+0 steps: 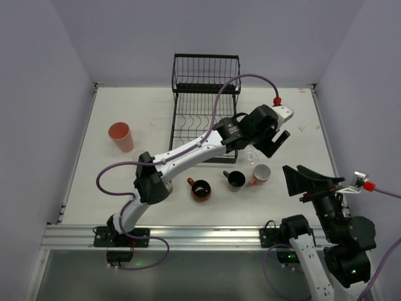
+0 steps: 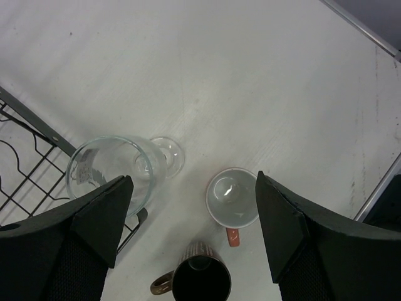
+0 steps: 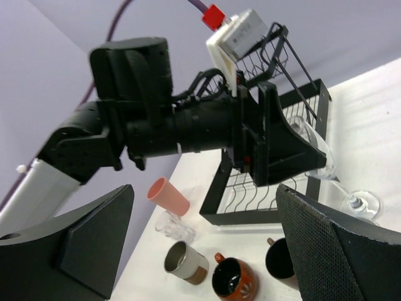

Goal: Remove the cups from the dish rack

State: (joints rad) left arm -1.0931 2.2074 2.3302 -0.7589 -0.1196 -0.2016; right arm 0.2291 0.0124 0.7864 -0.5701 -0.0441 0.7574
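The black wire dish rack (image 1: 205, 106) stands at the back. My left gripper (image 1: 274, 143) (image 2: 193, 188) hangs open above the table by the rack's front right corner, nothing between its fingers. A clear stemmed glass (image 2: 113, 169) (image 3: 326, 164) tilts beside its left finger, bowl at the rack's corner (image 2: 25, 157), foot on the table. Below sit a white-inside mug with a reddish handle (image 2: 233, 197) (image 1: 260, 174) and the dark brown mug (image 2: 200, 282) (image 1: 236, 179). The orange-red cup (image 1: 200, 189) is further left. My right gripper (image 1: 304, 179) (image 3: 205, 194) is open and empty at the near right.
The salmon tumbler (image 1: 120, 137) (image 3: 168, 196) stands at the left, with a clear glass (image 3: 174, 227) and the white-and-brown cup (image 3: 186, 263) near it. The left arm (image 1: 182, 157) stretches across the middle. The table's right edge (image 2: 376, 188) runs well away from the mugs.
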